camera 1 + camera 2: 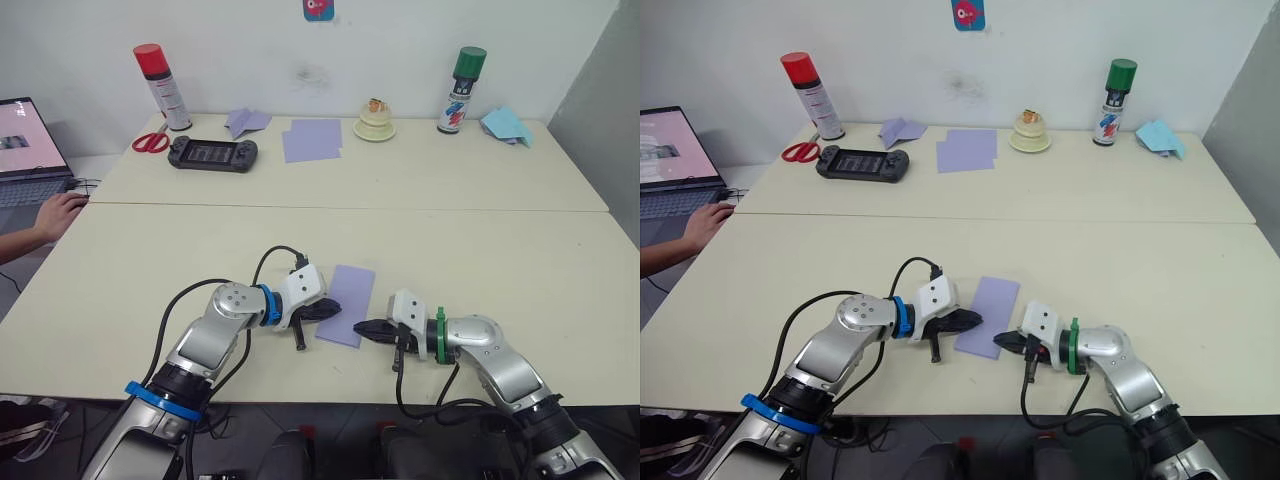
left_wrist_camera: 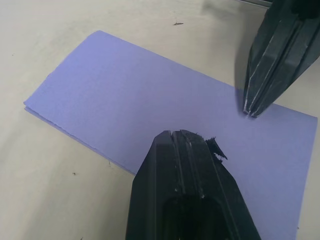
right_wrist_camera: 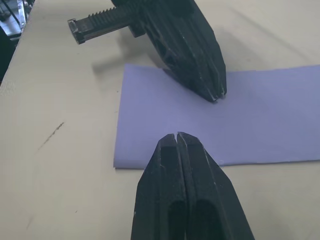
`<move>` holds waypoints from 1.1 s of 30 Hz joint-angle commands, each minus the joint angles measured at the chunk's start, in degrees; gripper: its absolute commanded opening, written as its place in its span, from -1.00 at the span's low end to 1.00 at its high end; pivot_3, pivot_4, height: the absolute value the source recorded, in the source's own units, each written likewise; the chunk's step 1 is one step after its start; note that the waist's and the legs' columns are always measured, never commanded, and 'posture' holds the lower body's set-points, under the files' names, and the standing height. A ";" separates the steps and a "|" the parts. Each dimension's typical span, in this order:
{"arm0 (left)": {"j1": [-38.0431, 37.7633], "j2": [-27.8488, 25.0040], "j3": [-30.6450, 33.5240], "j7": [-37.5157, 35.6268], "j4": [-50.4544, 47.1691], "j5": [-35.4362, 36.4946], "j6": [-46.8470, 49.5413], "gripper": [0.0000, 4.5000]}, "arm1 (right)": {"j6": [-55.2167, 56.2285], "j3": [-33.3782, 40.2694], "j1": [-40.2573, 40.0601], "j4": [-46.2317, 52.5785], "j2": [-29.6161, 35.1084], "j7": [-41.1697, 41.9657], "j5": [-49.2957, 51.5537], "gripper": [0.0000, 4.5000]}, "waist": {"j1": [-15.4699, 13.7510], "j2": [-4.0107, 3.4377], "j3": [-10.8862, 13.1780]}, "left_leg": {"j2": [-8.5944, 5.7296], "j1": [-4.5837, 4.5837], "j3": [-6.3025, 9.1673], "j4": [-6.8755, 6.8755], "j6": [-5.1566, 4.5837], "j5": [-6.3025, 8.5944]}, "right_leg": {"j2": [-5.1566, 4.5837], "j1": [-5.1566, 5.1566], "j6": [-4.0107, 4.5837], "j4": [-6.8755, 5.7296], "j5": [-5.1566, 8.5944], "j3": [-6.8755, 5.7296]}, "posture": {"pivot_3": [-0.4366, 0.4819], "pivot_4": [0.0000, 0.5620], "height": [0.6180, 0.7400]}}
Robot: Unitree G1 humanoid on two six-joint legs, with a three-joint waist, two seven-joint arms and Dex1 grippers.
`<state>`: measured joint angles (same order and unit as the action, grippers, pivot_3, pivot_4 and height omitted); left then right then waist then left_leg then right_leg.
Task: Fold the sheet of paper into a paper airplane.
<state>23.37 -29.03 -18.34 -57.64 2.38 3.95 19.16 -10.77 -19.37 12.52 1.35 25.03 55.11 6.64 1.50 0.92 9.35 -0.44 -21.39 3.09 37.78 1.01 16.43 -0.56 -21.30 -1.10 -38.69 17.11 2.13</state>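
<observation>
On the near table point(image 1: 120, 300) the sheet of paper point(image 1: 348, 304), folded double, lies between the left gripper point(image 1: 334, 309) and right gripper point(image 1: 362, 327), both with fingers pressed together empty, while the head views alone show the far spray cans point(image 1: 163, 86).

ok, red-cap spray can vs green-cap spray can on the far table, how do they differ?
Cap: the red-cap spray can has a red top, the green-cap spray can a green one. Place: the red-cap can stands at the far left by the scissors, the green-cap can at the far right near the light-blue folded paper. Pose: the red-cap can looks tilted in this view, the green-cap can closer to straight. Both stand on their bases near the wall.
</observation>
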 commanded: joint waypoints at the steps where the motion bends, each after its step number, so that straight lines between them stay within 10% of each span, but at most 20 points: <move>1: -1.27 -0.20 -3.06 -0.52 2.21 -2.05 1.16 -1.00 | -3.44 -3.90 -1.76 -1.20 1.14 2.89 -0.89 -0.98 | 0.01 0.01 -0.02 | 0.00 0.00 0.00 0.00 0.00 0.00 | 0.00 0.00 0.00 0.00 0.00 0.00 | -0.05 -0.47 1.00; 22: -0.91 -0.54 -3.18 -0.64 3.10 -2.34 0.78 -1.00 | -12.38 -0.77 -1.85 6.56 3.48 8.32 7.44 -0.98 | -0.04 0.01 -0.13 | 0.01 0.06 0.03 -0.01 0.00 0.00 | 0.00 0.06 -0.16 0.00 0.09 -0.02 | -0.05 -0.47 1.00; 33: 0.62 0.21 -3.61 -0.91 5.16 -2.53 -0.58 -1.00 | -10.01 4.22 0.99 3.55 -2.30 -3.03 6.89 -0.98 | -0.25 0.01 -0.08 | 0.00 -0.07 0.09 0.07 -0.01 -0.01 | 0.00 -0.05 -0.22 -0.04 0.12 -0.06 | -0.05 -0.47 1.00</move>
<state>25.15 -28.87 -19.29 -58.14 5.16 3.76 17.86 -22.59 -16.29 13.12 4.90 23.00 53.62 14.36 1.25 0.94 9.27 -0.45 -21.46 3.17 37.86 1.00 16.42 -0.56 -21.34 -1.30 -38.73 17.22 2.08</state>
